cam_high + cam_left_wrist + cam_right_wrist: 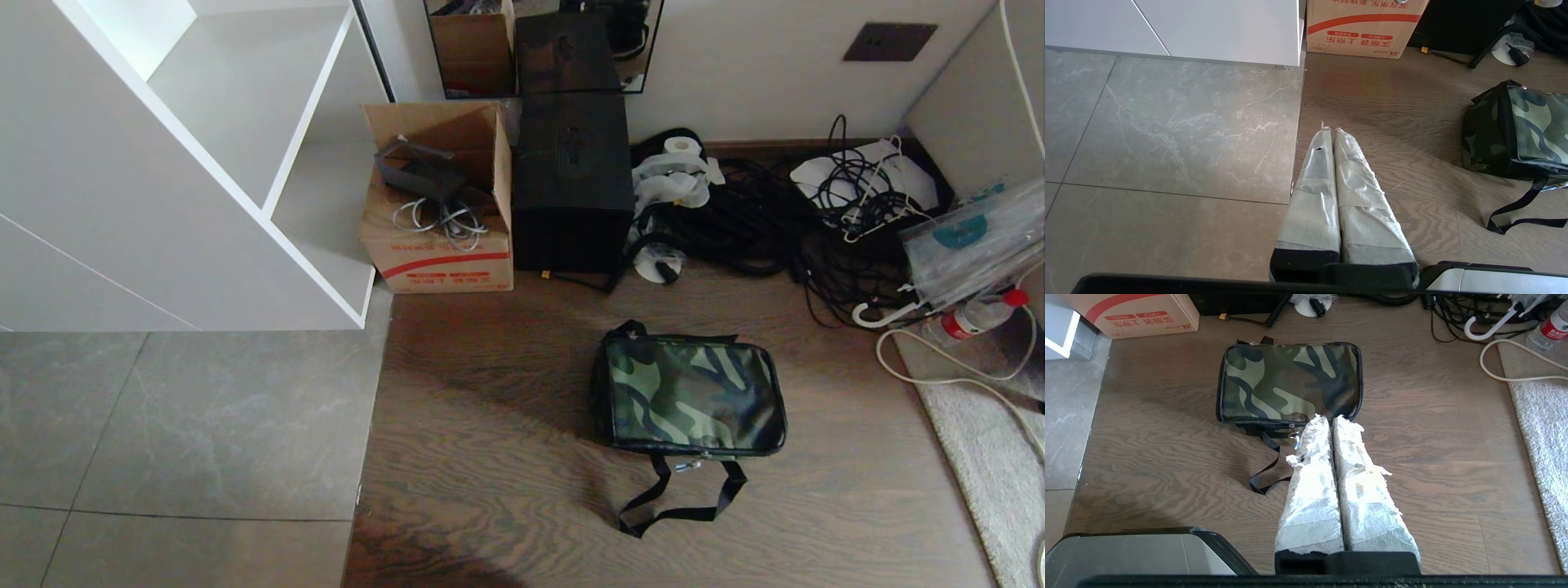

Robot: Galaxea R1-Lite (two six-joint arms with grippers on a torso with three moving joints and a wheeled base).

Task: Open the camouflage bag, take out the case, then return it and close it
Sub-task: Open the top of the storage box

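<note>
The camouflage bag (692, 398) lies flat and zipped shut on the wooden floor (490, 457), a little right of centre in the head view, with its black strap (679, 494) looped loosely on the boards just below it. The case is visible in every view.

Above the bag, against the wall, stands a tall black box (573, 181). A brown cardboard carton (441, 220) sits touching its left side, open at the top, with a dark object and pale cables inside. To the right of the box is a heap of black cables (763, 224), a roll of white paper (682, 147) and white hangers. At the far right edge lie a clear plastic bag (976, 237) and a bottle with a red cap (980, 314), with a white cord curling over a pale rug (992, 465). Nothing lies between the bag and the lower edge of the frame.

A white shelf unit (204, 155) fills the upper left, and grey stone tiles (180, 433) cover the lower left, meeting the wood along a straight seam. A mirror sits on the wall at top centre.

Neither arm shows in the head view. In the left wrist view the left gripper (1329, 130) hangs above the tile-wood seam, tape-wrapped fingers pressed together on nothing, the bag well to the side. In the right wrist view the right gripper (1329, 418) is likewise clenched and empty, its tips seen over the bag's near edge.
</note>
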